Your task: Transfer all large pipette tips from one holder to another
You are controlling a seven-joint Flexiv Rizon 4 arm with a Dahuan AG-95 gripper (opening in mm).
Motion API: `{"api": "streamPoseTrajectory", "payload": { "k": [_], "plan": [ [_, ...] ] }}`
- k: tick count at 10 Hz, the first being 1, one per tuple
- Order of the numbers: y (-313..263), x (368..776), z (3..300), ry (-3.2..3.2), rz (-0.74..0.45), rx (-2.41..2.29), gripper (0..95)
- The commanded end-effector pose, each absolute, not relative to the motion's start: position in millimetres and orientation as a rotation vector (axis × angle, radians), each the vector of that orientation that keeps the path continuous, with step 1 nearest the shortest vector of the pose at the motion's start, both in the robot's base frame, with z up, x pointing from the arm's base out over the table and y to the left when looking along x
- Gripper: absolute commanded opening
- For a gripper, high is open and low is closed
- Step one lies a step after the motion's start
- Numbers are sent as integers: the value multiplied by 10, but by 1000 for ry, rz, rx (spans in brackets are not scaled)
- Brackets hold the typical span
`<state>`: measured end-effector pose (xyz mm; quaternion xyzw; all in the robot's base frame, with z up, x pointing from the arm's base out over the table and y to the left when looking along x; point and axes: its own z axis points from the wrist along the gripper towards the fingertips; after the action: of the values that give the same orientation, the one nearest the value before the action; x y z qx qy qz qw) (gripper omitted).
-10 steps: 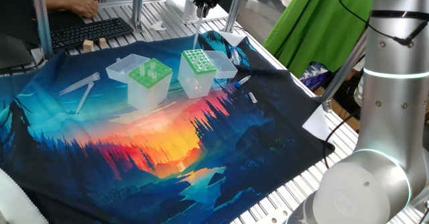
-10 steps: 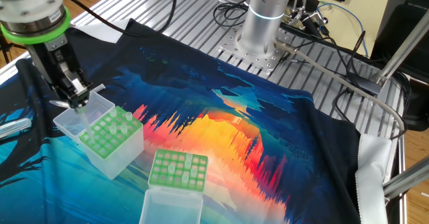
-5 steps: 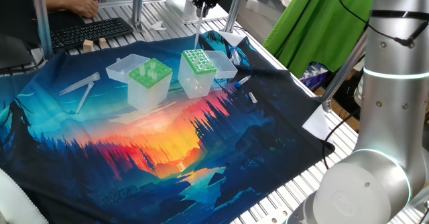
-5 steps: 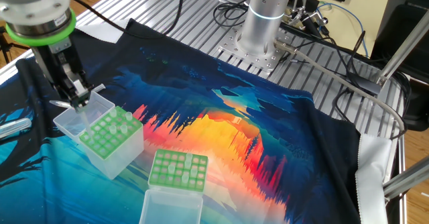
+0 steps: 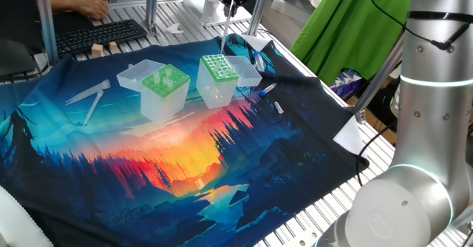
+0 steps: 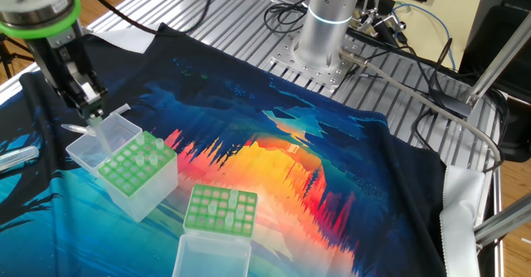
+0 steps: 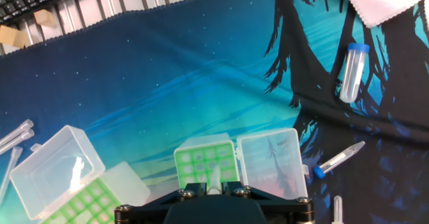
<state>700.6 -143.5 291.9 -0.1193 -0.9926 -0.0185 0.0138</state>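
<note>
My gripper [image 5: 231,4] is shut on a large pipette tip [image 5: 225,29], a clear slender cone that hangs point down. It hangs just above the box with the darker green dotted top [image 5: 219,68], whose lid lies open to the right. In the other fixed view the gripper [image 6: 90,111] holds the tip [image 6: 102,133] beside that box [image 6: 137,162], where several tips stand. The hand view shows the tip [image 7: 214,178] between my fingers over the box [image 7: 204,162]. The plain light-green holder [image 5: 165,80] stands to the left with its lid open, and also shows in the other views [image 6: 220,207] [image 7: 90,200].
Capped tubes [image 7: 352,72] [image 7: 338,158] lie on the printed cloth to the right of the boxes. Loose pipettes [image 5: 89,95] lie to the left. A keyboard [image 5: 100,34] with a person's hand and wooden blocks are at the back. The robot base [image 6: 330,20] stands beyond the cloth.
My gripper has risen a little with the tip, so the tip's point now hangs higher above the dotted box. The boxes have not moved.
</note>
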Motion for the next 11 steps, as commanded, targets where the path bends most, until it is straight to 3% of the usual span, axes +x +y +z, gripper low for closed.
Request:
{"api": "streamPoseTrajectory", "payload": {
  "k": [1, 11],
  "plan": [
    [-1464, 6957, 2893, -3102, -61, -367, 0],
    [-1493, 6776, 2750, -3116, -96, -368, 0]
  ]
}}
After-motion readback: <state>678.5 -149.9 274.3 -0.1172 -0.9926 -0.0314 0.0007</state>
